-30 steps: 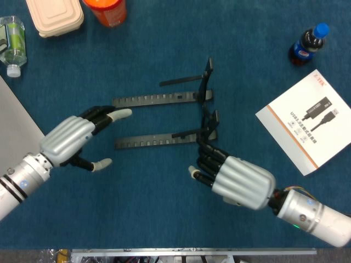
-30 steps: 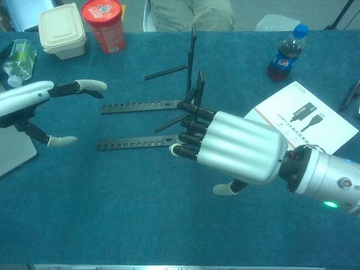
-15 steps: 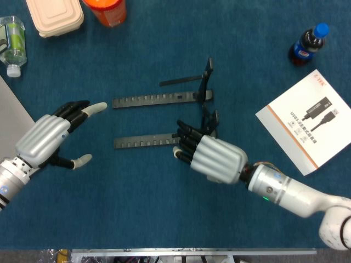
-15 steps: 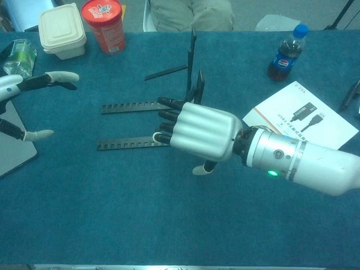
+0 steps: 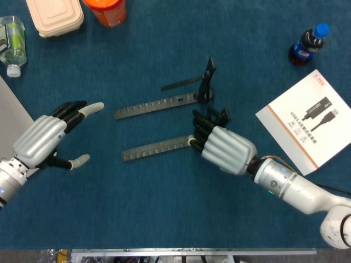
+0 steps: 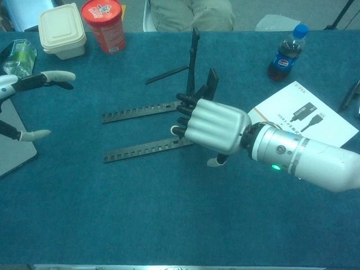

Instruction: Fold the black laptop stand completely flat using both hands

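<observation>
Right robot hand (image 5: 222,148) grips laptop stand (image 5: 164,104) near its hinge, to fold it; left robot hand (image 5: 46,137) open, empty, waiting.

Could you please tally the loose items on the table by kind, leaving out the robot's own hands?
Laptop stands: 1, the black laptop stand
Bottles: 2, a cola bottle and a clear green-labelled bottle
Food containers: 2, a beige lidded box and a red cup
Printed booklets: 1, the white manual
Grey flat items at the left edge: 1
Total: 7
</observation>
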You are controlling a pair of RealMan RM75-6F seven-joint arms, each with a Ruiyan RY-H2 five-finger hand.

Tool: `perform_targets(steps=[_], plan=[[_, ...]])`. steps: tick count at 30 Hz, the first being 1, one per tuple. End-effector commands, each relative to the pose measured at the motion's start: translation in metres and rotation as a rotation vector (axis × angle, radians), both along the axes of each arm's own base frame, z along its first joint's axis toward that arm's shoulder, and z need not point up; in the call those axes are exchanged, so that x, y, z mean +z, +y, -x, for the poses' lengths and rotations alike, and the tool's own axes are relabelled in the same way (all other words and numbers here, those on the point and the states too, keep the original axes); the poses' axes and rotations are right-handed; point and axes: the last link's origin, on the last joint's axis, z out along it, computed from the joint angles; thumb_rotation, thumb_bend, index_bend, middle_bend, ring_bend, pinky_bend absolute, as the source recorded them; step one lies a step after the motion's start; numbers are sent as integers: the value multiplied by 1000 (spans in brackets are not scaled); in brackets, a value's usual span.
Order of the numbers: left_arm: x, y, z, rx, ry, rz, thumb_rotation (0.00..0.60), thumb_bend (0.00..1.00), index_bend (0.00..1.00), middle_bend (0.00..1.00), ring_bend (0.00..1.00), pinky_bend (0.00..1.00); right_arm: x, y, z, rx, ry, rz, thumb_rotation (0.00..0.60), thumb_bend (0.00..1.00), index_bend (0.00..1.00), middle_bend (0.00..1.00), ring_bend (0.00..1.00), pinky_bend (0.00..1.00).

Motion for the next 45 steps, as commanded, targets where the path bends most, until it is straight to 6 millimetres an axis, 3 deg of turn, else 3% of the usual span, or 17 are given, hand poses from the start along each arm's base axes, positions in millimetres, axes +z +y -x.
perform_targets(steps=[1, 21, 30, 37, 45], plan=[[-2, 0, -1, -5, 2, 5, 600, 267, 69, 145, 55, 67, 3, 1, 5, -15, 8, 3, 350, 130, 205, 288, 129, 15], [-8, 3, -5, 3, 2, 12, 600, 267, 69, 145, 55, 67, 32, -8, 38, -56, 52, 36, 350, 130, 205, 288, 130, 15], [-8, 2, -4, 14, 1, 11, 600, 267, 69, 145, 55, 67, 29, -5, 24, -46, -34, -1, 350, 130, 205, 288, 130, 15], [-5, 0, 2, 30, 2, 4, 600, 267, 69, 145, 55, 67, 22, 10, 11, -94, -171, -124, 350, 130, 205, 253, 113, 15], [-4, -1, 5, 34, 0, 3, 600, 267, 69, 145, 55, 67, 14, 23, 16, -399, -259, -343, 390, 130, 10, 118, 7, 16]])
